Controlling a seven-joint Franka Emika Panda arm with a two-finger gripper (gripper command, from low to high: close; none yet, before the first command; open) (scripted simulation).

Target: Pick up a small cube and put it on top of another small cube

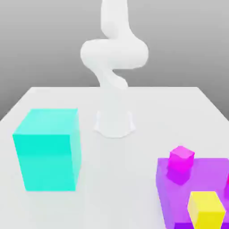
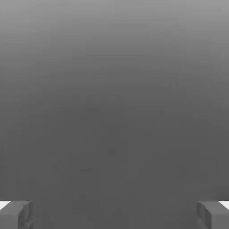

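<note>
Claw: the claw (image 2: 114,215) stands wide open, its two tips far apart with nothing between them; judging by the raised arm, it is high over the table (image 1: 116,179), well above the cubes.
Magenta cube: the likely first pick, though the task names no colour; the small magenta cube (image 1: 181,159) lies down from the claw and out toward the exterior view's right, on the purple block (image 1: 214,172), near its far edge. It is turned on its upright axis, one corner facing the viewer, so the claw probably has to twist to meet flat sides.
Yellow cube: the small yellow cube (image 1: 205,208) lies the same way from the claw but farther out, past the magenta one and apart from it; it looks to be at the purple block's near edge, though its footing is hard to tell. It could serve as the base of the stack.
Red piece: a sliver of something red (image 1: 227,179) is off to the same side, cut by the frame; its shape cannot be told.
Arm: the white arm (image 1: 114,51) rises from its base (image 1: 114,125) at the back of the table and folds through a bulky bend; a long reach down and sideways seems needed.
</note>
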